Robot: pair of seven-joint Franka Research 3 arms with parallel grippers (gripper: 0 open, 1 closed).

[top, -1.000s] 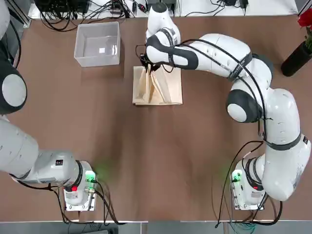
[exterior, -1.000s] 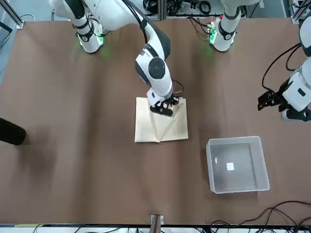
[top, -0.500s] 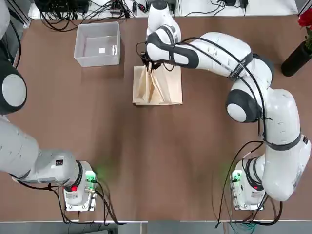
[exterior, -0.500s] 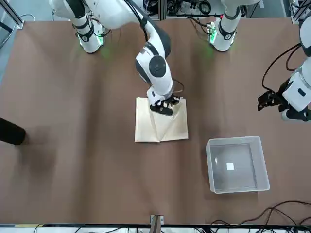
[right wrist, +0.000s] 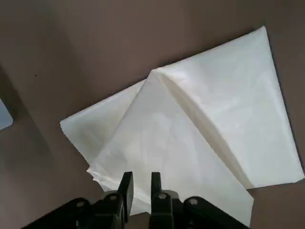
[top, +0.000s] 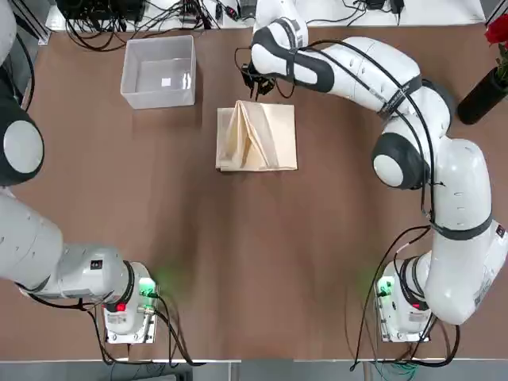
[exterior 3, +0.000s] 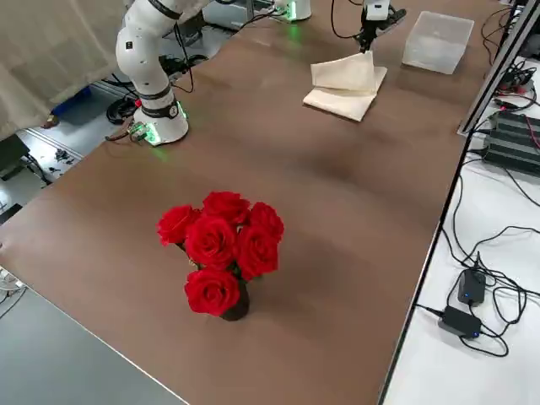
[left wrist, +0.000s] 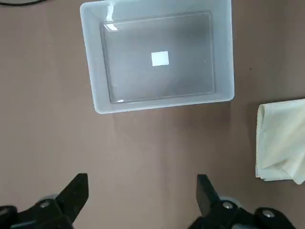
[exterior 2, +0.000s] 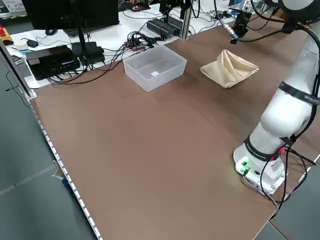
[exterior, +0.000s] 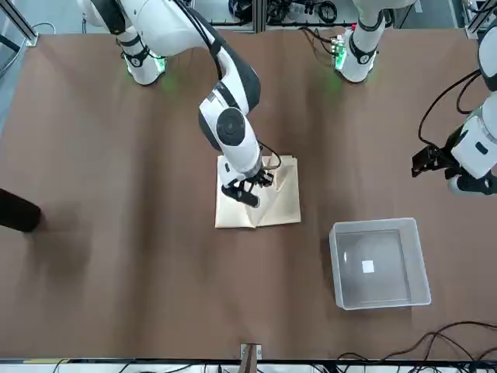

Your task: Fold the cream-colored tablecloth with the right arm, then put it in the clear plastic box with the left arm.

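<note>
The right arm reached long across the brown desk (top: 238,254), its elbow bent out to its own side and its forearm slanting in over the far edge of the cream-colored tablecloth (top: 256,137). The right gripper (right wrist: 139,187) pointed down, poised above the cloth's far edge. In the right wrist view its fingers (right wrist: 126,186) stood close together with only a thin slit between them, and nothing was pinched there; the cloth lay free below. From the front, the right gripper (exterior: 242,192) appeared over the cloth, though the left side view showed it raised clear of the fabric.

The tablecloth lay near the middle of the far half of the desk as a folded, roughly square bundle, with one loose layer creased into a ridge that ran from its far edge toward the near edge.

The clear plastic box (top: 158,71) sat on the desk beside the cloth, toward the robot's left and slightly farther away, well apart from it, with only a small white square on its floor.

The left arm stayed back at its side of the desk. The left gripper (left wrist: 142,200) hung above the desk short of the box, its fingers (left wrist: 76,193) spread wide and holding nothing.
</note>
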